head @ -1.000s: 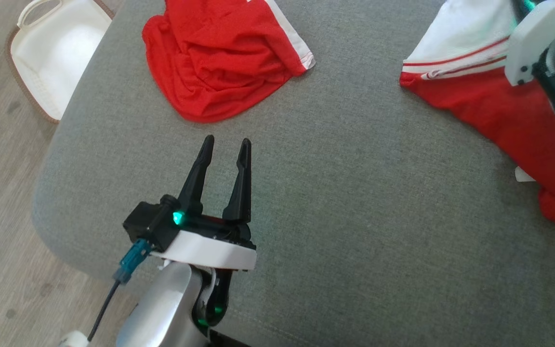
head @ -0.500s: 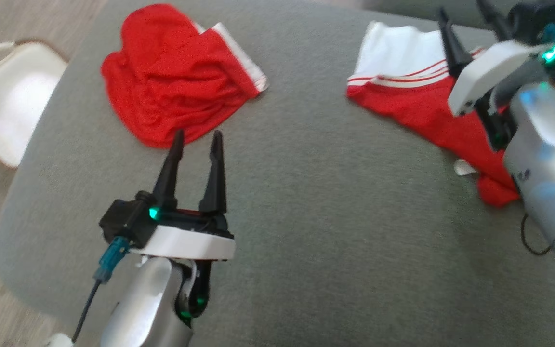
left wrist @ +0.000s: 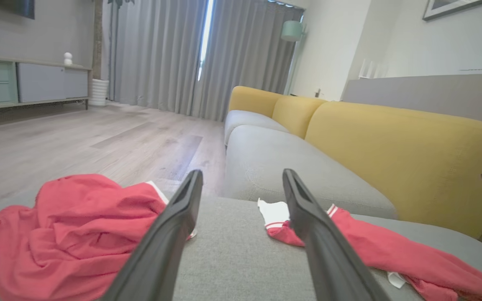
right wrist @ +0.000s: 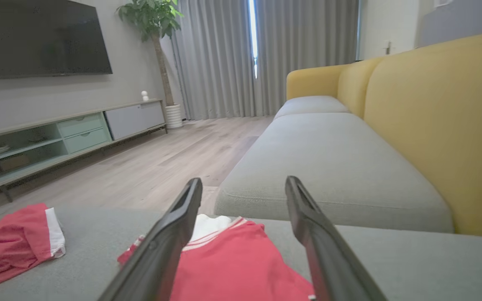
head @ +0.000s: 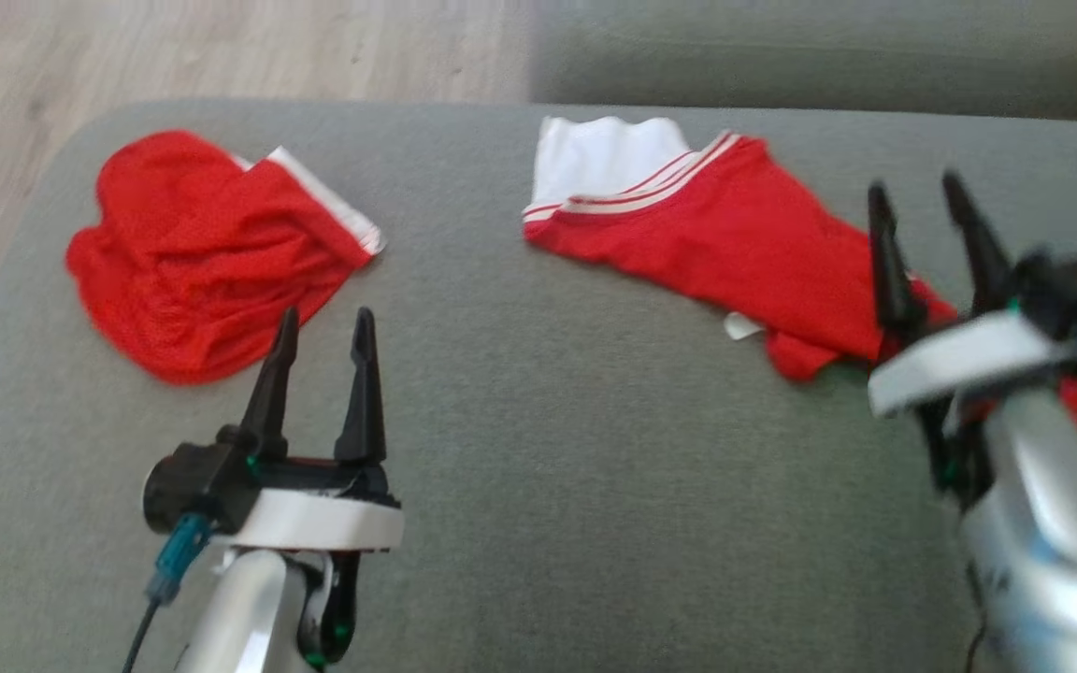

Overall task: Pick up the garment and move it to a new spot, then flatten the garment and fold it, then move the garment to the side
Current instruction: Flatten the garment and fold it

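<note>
A red garment with a white panel and striped trim lies spread on the grey sofa cushion, right of centre. My right gripper hovers open over its near right end with nothing between the fingers. The right wrist view has this garment just below the open gripper. A second garment, crumpled red with a white band, lies at the left. My left gripper is open and empty just in front of its near edge. From the left wrist, both garments flank the open gripper.
Another grey seat cushion adjoins at the far side, with a yellow backrest along the right. Wooden floor lies beyond the cushion's left and far edges. A TV stand stands across the room.
The head camera has swung, shifting the whole picture. My right arm has drawn back from the red-and-white garment to its near right end, jaws open. The left gripper keeps its open pose.
</note>
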Tool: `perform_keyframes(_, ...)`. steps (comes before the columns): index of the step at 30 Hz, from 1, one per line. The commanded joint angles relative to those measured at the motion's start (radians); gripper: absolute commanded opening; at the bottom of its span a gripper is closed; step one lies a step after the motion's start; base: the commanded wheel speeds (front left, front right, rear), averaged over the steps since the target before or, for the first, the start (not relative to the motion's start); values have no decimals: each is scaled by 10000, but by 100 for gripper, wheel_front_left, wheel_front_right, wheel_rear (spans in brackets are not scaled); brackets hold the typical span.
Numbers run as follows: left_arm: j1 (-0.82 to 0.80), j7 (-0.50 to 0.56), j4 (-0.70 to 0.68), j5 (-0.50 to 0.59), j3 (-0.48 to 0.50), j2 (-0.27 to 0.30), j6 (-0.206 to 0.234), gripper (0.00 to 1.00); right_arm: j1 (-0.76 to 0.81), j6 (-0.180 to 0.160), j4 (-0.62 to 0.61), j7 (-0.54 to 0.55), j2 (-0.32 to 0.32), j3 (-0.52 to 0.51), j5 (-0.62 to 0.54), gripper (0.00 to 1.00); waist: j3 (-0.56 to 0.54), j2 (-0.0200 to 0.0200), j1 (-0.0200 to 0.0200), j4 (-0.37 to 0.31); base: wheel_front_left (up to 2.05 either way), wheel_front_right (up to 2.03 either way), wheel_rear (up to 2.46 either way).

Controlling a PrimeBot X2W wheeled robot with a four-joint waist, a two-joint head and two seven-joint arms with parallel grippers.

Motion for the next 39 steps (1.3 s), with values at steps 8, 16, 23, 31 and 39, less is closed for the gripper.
perform_keyframes(8, 453, -51, -548, 365, 807, 72, -229, 100, 2545, -7, -2756, -106, 1394, -870, -1428, 100, -346, -1, 2, -1062, 0, 0, 0)
perform_keyframes(16, 574, -51, -595, 547, 947, 72, -372, 100, 2980, -7, -3294, -106, 1575, -873, -1769, 100, -246, -1, 2, -1271, 0, 0, 0)
perform_keyframes(23, 285, -51, -760, 573, 684, 72, -410, 100, 2362, -7, -3279, 147, 1584, -1185, -1928, 100, 523, -1, 2, -805, 0, 0, 0)
perform_keyframes(31, -659, -51, -608, 531, 76, 72, -466, 100, -92, -7, -2487, 1595, 979, -1723, -2333, 100, 2013, -1, 2, 188, 0, 0, 0)
perform_keyframes(39, -1458, -51, -576, 16, -707, 72, -388, 100, -2891, -7, 253, 3320, -234, -1659, -1205, 100, 2912, -1, 2, 1264, 0, 0, 0)
